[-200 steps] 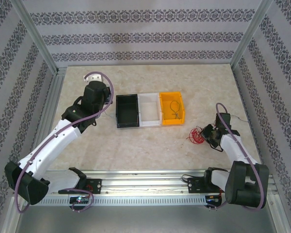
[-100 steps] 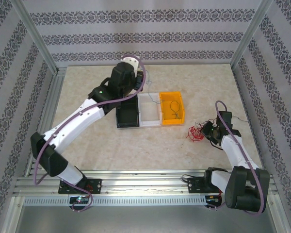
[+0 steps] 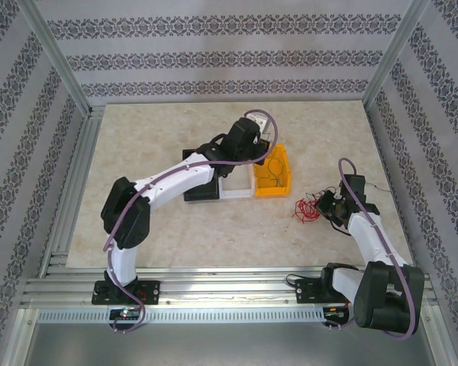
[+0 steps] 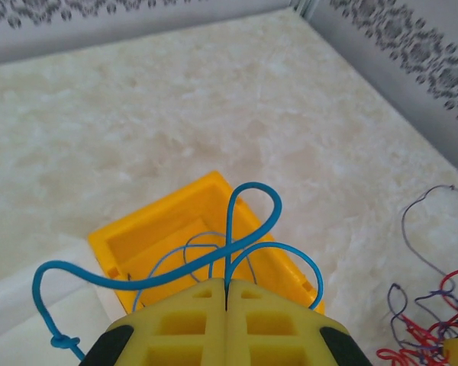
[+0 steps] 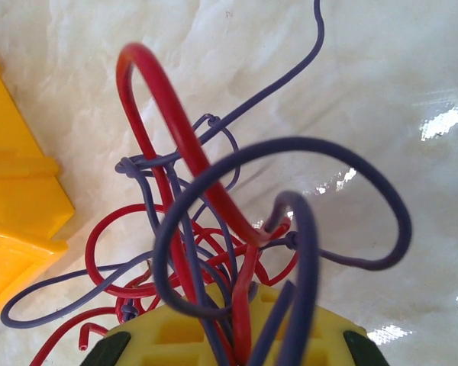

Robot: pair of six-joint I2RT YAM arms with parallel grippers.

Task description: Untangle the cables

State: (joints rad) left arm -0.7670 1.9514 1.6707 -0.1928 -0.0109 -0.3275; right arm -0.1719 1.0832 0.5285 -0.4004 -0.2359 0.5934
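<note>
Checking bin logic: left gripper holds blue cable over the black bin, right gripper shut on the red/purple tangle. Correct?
No: the left wrist view shows the left gripper holding the blue cable over the yellow bin, not black. The right gripper is shut on the red and purple tangle.

Low in the middle of the frame we see the left gripper [image 4: 226, 293], its yellow fingers pressed together with a blue wire [image 4: 252, 185] pinched in the seam between them. The wire rises into a loop above the fingertips. Another stretch sweeps to the lower left, where it carries a small knot.

Just behind the fingers stands a yellow bin [image 4: 156, 207] with a thinner dark wire [image 4: 206, 234] curled inside. A white bin [image 4: 23, 320] touches its left side. At the lower right a tangle of red and purple wires [image 4: 427, 335] lies on the pale marbled table [image 4: 137, 114]. A patterned wall [image 4: 412, 46] crosses the upper right corner.
</note>
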